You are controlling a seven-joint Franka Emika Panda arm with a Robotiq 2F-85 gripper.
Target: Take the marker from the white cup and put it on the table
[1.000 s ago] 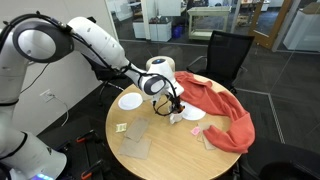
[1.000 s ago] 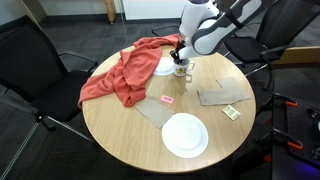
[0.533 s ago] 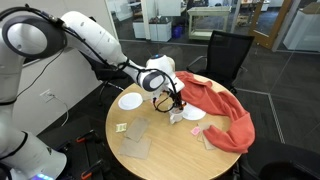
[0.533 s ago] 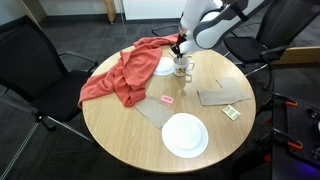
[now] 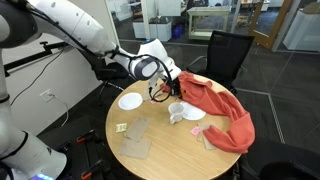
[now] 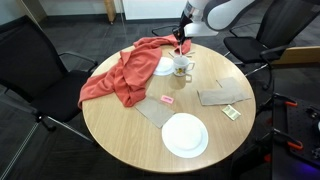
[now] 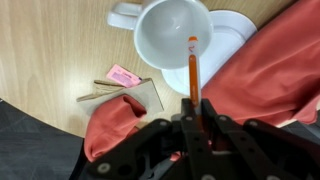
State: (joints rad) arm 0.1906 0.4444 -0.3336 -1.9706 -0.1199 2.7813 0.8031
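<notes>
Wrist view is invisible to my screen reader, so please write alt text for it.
The hand grips an orange marker, held over the empty white cup on the wooden table. A red cloth lies to the right, a small pink slip to the left.

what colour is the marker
The marker is orange, clearest in the wrist view.

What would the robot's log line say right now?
gripper: shut on marker | marker: out of white cup, above it | table: marker not yet placed
</notes>
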